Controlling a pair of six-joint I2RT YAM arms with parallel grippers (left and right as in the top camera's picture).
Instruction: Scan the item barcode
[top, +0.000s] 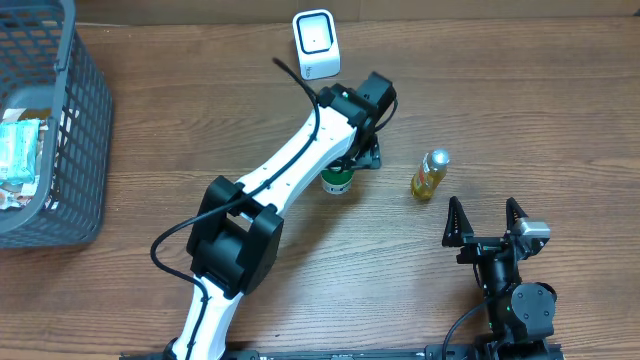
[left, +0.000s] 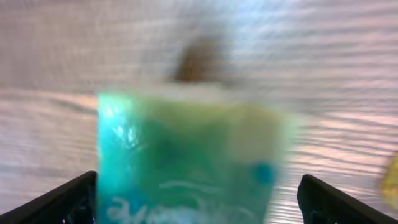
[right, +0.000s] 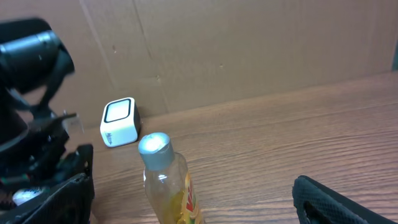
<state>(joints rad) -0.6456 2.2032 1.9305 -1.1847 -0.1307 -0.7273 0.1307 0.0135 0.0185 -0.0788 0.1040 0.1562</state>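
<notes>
— How does the left gripper stand?
— Its jaws are spread wide, with one finger at each lower corner of the wrist view. The green item stands between them on the wood. This view is much blurred, so I cannot say if a pad touches the item, but it does not look pinched.
— Where is it on the tabletop?
— About the middle, well apart from the scanner, which stands near the far edge.
— What could go wrong from here?
— The item looks small and light to me. If the arm lifts or turns while a pad rubs its side, it may tip or roll toward the bottle at its right. If the jaws close off-centre, they would push it away and not hold it. And if the barcode faces away from the scanner, I expect no reading.
— And the right gripper?
— It is spread also and holds nothing. It is near the near edge, right side, and points toward the bottle.
— The surface and the room?
— Flat brown wood grain, probably a little slippery. A grey basket with packets sits at the left edge toward the far corner. Behind the far edge is a plain brown board wall.
</notes>
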